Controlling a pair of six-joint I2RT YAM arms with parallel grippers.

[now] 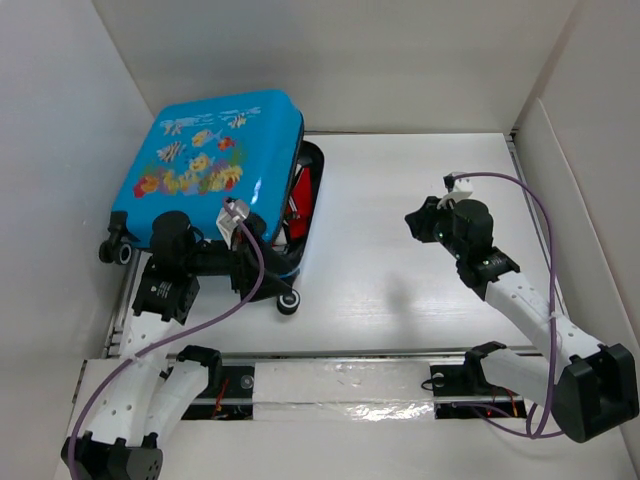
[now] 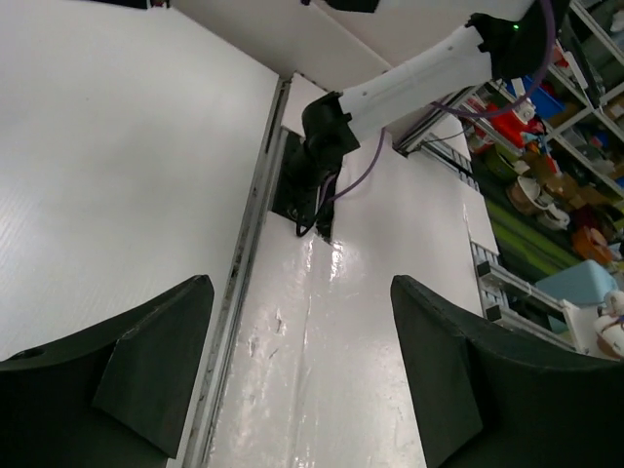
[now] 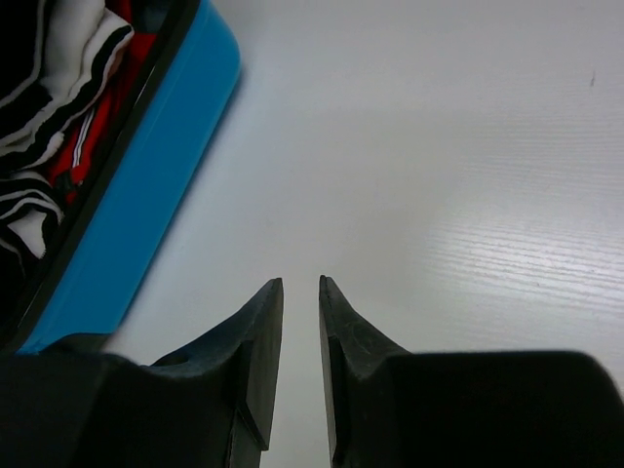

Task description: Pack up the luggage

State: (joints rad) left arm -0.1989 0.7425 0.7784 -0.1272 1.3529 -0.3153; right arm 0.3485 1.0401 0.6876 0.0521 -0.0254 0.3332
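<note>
The blue luggage (image 1: 215, 160), with a fish and coral print, lies at the far left, its lid tilted partly down over the base. Red, black and white clothes (image 1: 302, 190) show in the gap on its right side. In the right wrist view the blue base wall (image 3: 146, 185) and the folded clothes (image 3: 58, 97) are at the upper left. My left gripper (image 1: 265, 272) sits at the luggage's near right corner, open and empty, with its jaws wide (image 2: 302, 283) over bare table. My right gripper (image 1: 415, 222) hovers right of the luggage, nearly shut with a narrow gap (image 3: 301, 283), holding nothing.
White walls enclose the table on the left, back and right. A black wheel (image 1: 289, 303) sticks out at the luggage's near corner, and another (image 1: 115, 250) at its left. A metal rail and glossy tape strip (image 1: 340, 385) run along the near edge by the arm bases.
</note>
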